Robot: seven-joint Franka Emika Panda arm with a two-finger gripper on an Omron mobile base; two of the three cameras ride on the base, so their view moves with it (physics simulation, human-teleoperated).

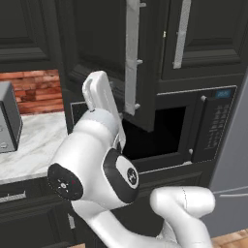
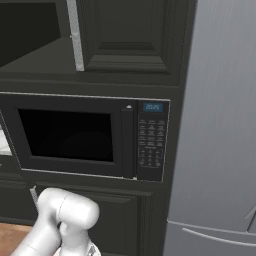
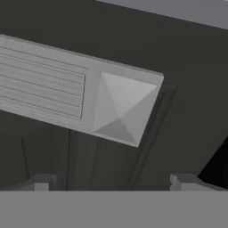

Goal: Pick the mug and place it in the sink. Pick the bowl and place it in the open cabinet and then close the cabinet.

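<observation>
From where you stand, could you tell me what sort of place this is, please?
Most likely a home kitchen: a built-in microwave set in dark panelled cabinets, a tall cabinet door with a long silver bar handle standing ajar, a marble-look counter against a brick backsplash, and a grey fridge alongside.

Before us, our white arm (image 2: 60, 220) below a black microwave (image 2: 85, 136), grey fridge (image 2: 220, 125) just beside it.

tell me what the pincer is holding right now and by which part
Nothing is held. The pincer is open, its tips apart right in front of the cabinet door's silver bar handle, not closed on it.
</observation>
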